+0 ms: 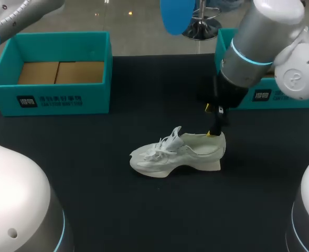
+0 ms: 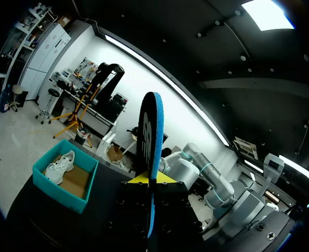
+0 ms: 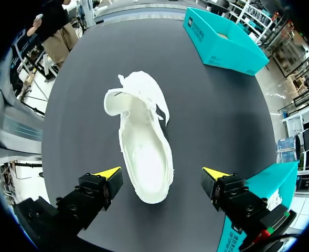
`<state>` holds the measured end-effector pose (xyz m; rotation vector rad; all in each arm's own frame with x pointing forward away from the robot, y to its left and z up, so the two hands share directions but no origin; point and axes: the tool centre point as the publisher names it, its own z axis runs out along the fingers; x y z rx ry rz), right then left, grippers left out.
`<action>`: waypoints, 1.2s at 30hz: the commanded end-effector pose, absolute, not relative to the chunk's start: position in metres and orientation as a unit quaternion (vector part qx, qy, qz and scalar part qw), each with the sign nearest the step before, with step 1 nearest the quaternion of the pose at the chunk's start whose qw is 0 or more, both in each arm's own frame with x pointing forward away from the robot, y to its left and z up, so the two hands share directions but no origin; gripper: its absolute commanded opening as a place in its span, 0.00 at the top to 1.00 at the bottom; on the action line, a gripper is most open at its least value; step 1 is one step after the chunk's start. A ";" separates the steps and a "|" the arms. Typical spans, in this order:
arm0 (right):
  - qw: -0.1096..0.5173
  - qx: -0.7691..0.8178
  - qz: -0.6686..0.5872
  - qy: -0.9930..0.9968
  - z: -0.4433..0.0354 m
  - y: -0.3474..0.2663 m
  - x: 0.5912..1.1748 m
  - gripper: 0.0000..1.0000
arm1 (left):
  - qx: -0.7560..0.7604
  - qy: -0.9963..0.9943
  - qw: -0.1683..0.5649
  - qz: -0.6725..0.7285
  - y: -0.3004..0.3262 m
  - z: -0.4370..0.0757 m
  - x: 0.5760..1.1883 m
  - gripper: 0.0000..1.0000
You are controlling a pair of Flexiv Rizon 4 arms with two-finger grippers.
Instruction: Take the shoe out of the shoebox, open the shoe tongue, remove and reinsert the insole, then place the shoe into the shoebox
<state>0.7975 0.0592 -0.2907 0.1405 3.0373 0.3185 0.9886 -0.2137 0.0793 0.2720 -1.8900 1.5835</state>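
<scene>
The right hand (image 3: 162, 172) hangs over the heel end of the white shoe (image 3: 142, 147), and its two yellow-tipped fingers (image 3: 108, 172) stand wide apart. The heel lies between them, with a gap to each finger, so this hand holds nothing. In the head view the same hand (image 1: 215, 128) is just above the back rim of the shoe (image 1: 178, 155).

The shoe stands on its sole on the black surface (image 1: 91, 199), with its toe pointing away from the right hand. Its tongue (image 3: 117, 100) is lifted up and forward, so the white inside of the shoe shows.

Just beside the right hand, on its outer side, is the near shoebox (image 1: 280, 97), teal in colour and mostly hidden by the right arm. The far shoebox (image 1: 49, 100) is well apart, ahead of the shoe's toe, and only brown cardboard shows inside it.

The left hand (image 2: 150, 179) is raised well above the surface. It is closed on a blue insole (image 2: 150, 131), which stands upright on its edge between the yellow tips. In the head view the insole (image 1: 178, 14) shows beyond the surface's back edge. Ahead of this hand and lower stands a teal box (image 2: 83, 191) with a second white shoe (image 2: 59, 167) inside; which of the two boxes it is, I cannot tell.
</scene>
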 end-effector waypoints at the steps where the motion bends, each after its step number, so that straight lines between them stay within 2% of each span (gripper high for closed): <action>1: 0.045 0.054 0.083 0.994 -0.304 0.069 0.803 0.00 | 0.104 -0.720 0.324 0.605 -0.214 0.079 0.988 1.00; 13: 0.047 0.063 0.091 0.993 -0.351 0.059 0.819 0.00 | 0.104 -0.720 0.324 0.605 -0.214 0.079 0.988 1.00; 26: 0.006 0.056 0.071 0.996 -0.380 0.063 0.826 0.00 | 0.104 -0.720 0.324 0.605 -0.214 0.079 0.988 1.00; 27: 0.002 0.055 0.072 0.996 -0.383 0.063 0.824 0.09 | 0.104 -0.720 0.324 0.605 -0.214 0.079 0.988 1.00; 29: -0.005 0.052 0.075 0.996 -0.390 0.060 0.821 0.60 | 0.104 -0.720 0.324 0.605 -0.214 0.079 0.988 1.00; 30: -0.008 0.054 0.076 0.996 -0.392 0.058 0.819 0.94 | 0.104 -0.720 0.324 0.605 -0.214 0.079 0.988 1.00; 31: -0.011 0.055 0.077 0.995 -0.394 0.057 0.817 1.00 | 0.104 -0.720 0.324 0.605 -0.214 0.079 0.988 1.00; 36: -0.016 0.062 0.075 0.995 -0.395 0.051 0.805 1.00 | 0.104 -0.720 0.324 0.605 -0.214 0.079 0.988 1.00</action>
